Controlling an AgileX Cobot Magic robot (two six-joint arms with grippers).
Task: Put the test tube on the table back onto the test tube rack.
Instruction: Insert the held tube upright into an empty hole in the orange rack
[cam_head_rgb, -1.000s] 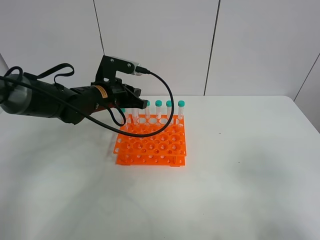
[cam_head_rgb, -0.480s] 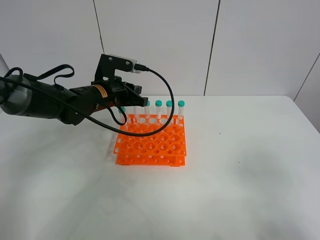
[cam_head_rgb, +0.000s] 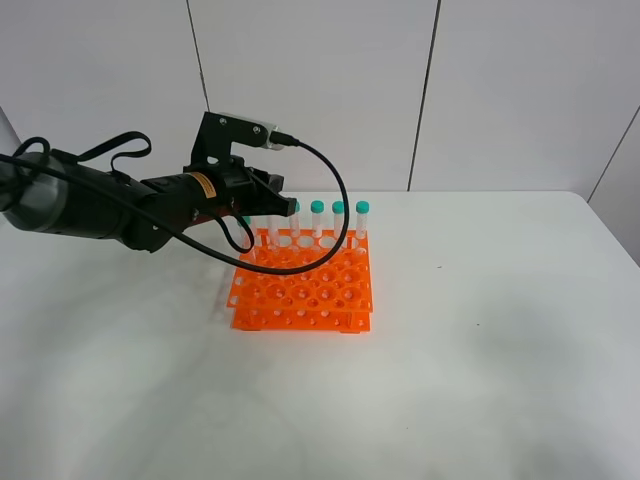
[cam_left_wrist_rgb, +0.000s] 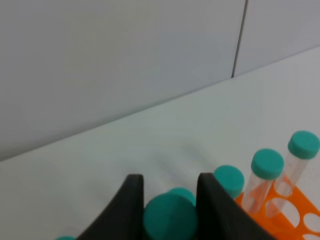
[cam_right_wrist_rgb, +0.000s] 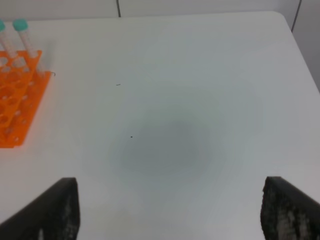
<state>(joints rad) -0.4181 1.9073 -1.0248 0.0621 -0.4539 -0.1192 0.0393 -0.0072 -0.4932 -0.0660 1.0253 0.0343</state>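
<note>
While the left gripper (cam_left_wrist_rgb: 170, 186) clamps the test tube (cam_left_wrist_rgb: 170, 219), misalignment threatens.
Tip could jam on the test tube rack (cam_head_rgb: 300, 295), eleven o'clock; right gripper (cam_right_wrist_rgb: 170, 210) gapes.

The bright orange test tube rack (cam_head_rgb: 300, 292) sits flat on the white table (cam_head_rgb: 480, 330), toward 11 o'clock from its middle. The teal-capped test tube (cam_left_wrist_rgb: 170, 217) stands upright at the rack's 11 o'clock corner, pinched in the left gripper (cam_left_wrist_rgb: 170, 187).

No text, brand or number is legible to us in any view. One small yellow sticker (cam_head_rgb: 205, 184) on the black left arm (cam_head_rgb: 100, 205), left of centre in the high view; its markings are too small to read.
</note>
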